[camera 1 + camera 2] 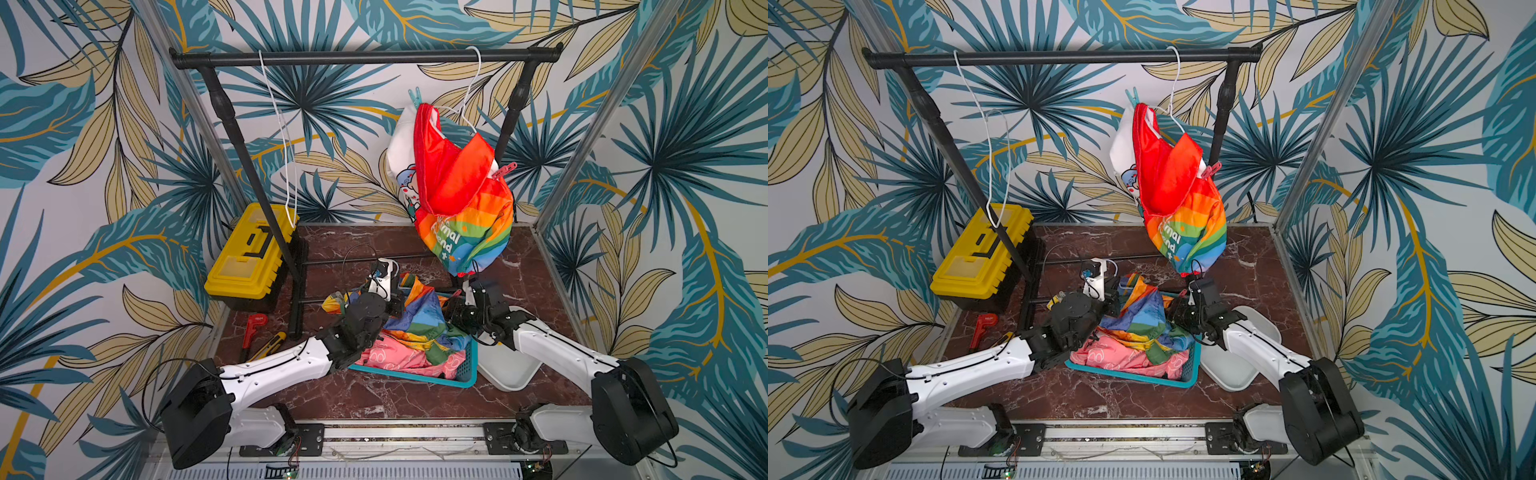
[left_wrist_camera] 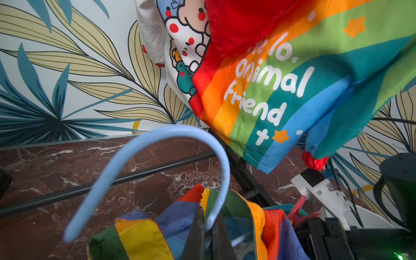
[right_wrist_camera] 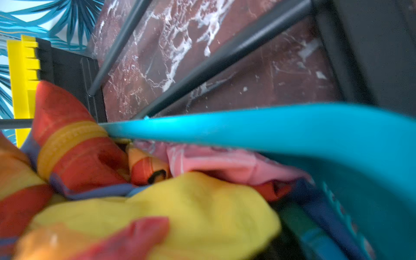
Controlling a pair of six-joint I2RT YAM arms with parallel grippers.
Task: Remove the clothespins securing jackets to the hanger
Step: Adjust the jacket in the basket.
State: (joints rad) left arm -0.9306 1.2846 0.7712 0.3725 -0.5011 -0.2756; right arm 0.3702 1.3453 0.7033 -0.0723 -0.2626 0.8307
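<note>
Here, gripping one end of the light-blue hanger (image 2: 157,132) tight with the left gripper (image 2: 208,225), at bottom centre of the left wrist view, with the hook curving away toward the lower left. Poising that gripper right over a rainbow-striped jacket (image 1: 415,320) heaped in the teal basket (image 1: 467,370), lower centre in both top views, and seeing a pink jacket (image 1: 395,355) bunched beneath it. Reaching in from the basket's right side with the right gripper (image 1: 454,306); not managing to tell spread from clenched there, getting only blurred cloth and the basket rim from the right wrist view. Noticing a red clothespin (image 2: 298,212) just beside that gripper at lower right of the left wrist view, and failing to tell held from loose. Finding, further up at upper centre-right in both top views, a red-hooded rainbow jacket (image 1: 461,208) hanging from a white hanger (image 1: 470,94) on the black rail (image 1: 365,58), over white cartoon-print cloth (image 1: 401,166). Spotting a teal clothespin (image 1: 414,98) pinching its top and a pink clothespin (image 1: 505,170) at its right edge. Seeing a white tray (image 1: 511,370) just right of the basket and a yellow toolbox (image 1: 245,257) at centre left
</note>
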